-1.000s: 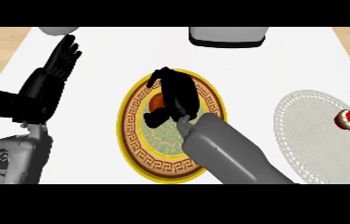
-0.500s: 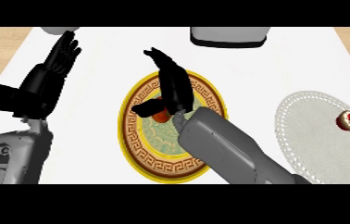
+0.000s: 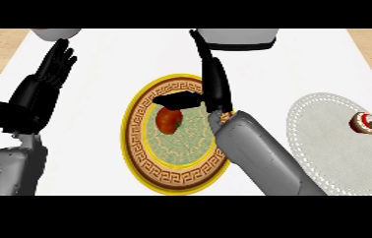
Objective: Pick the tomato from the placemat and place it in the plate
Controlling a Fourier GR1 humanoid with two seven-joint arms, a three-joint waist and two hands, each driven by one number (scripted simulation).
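- My right hand [image 3: 210, 82] hangs over the round yellow-rimmed plate with a brown key-pattern band and pale green centre [image 3: 145, 156], fingers straight and pointing toward the far edge of the counter, thumb stretched out to the left; it holds nothing.
- The red tomato [image 3: 169, 121] lies in the plate's green centre, just below my thumb and apart from it as far as I can tell.
- My right forearm crosses the plate's right rim and hides that part of it.
- My left hand [image 3: 45, 87] rests open at the left edge of the view, fingers up and spread.
- The white counter [image 3: 123, 55] shows bare room between my left hand and the plate, and more beyond the plate toward the far edge.
- At the far edge, a grey rounded object [image 3: 238, 38] sits right behind my right fingertips, and another pale one [image 3: 54, 33] shows at the far left corner; both are cut off by the view.
- The round, off-white, dotted placemat [image 3: 320, 133] lies at the right, well clear of the plate, with a small red-and-white object [image 3: 361, 122] on its right side.
- I can read no writing or labels anywhere.
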